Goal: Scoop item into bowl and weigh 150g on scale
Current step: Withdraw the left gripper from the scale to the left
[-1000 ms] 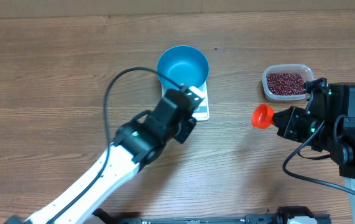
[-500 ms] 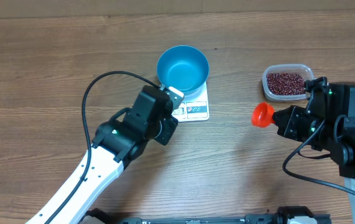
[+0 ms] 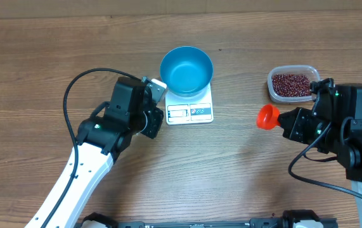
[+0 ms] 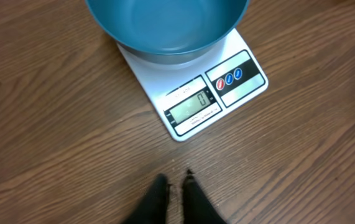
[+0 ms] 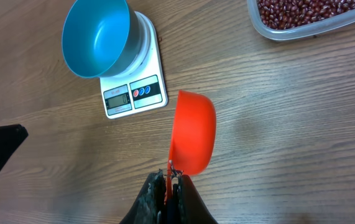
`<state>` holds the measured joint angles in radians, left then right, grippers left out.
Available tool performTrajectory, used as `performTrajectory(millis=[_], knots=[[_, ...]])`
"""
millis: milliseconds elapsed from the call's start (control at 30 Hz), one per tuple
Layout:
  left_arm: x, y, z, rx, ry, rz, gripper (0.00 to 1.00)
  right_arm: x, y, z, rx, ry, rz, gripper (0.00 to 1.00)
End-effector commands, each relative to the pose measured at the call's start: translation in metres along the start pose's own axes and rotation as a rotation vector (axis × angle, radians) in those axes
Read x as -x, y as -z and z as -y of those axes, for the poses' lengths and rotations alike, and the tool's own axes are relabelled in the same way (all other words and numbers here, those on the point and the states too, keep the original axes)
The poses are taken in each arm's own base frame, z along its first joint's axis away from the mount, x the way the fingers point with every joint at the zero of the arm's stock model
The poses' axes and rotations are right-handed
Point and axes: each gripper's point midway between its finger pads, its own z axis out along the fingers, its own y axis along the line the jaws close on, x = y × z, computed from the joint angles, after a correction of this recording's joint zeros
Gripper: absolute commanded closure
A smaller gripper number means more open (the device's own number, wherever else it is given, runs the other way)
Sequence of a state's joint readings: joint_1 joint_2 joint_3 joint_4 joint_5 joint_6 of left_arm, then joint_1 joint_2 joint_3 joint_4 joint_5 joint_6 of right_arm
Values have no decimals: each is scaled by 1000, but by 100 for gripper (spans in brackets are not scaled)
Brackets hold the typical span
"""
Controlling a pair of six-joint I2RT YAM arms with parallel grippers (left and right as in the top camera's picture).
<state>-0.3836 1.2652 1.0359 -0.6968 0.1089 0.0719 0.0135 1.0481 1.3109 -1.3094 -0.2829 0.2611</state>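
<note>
Table (image 3: 41, 63), wood-grain, carries all items. Bowl (image 3: 186, 69) sits upright on the far part of the scale (image 3: 190, 113). Scale long axis runs near-to-far; the display (image 4: 193, 109) on the edge facing the arms reads "0", beside one red and two blue buttons (image 4: 229, 78). Tub (image 3: 271, 83) holding the beans (image 3: 291, 84) stands well right of the scale. Scoop (image 3: 268, 117), right of the scale, is turned on its side, cup toward the scale, handle clamped in the right gripper (image 5: 170, 180). Left gripper (image 4: 176, 186), just left of the scale, has its fingers slightly parted and empty.
</note>
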Motion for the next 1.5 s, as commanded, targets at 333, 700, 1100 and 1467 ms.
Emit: performTrajectory(millis=[333,700,1100,1467], knots=[[4,5,3,-19,-10,16,1,7,6,-2,2,8,32,96],[-6,5,3,-22,-154,-23,0,7,6,-2,3,9,35,96],[3,19,0,-254,-238,99,1,7,6,-2,3,7,32,96],[6,23,-49,-129,-200,128,0,6,6,-2,2,7,29,96]])
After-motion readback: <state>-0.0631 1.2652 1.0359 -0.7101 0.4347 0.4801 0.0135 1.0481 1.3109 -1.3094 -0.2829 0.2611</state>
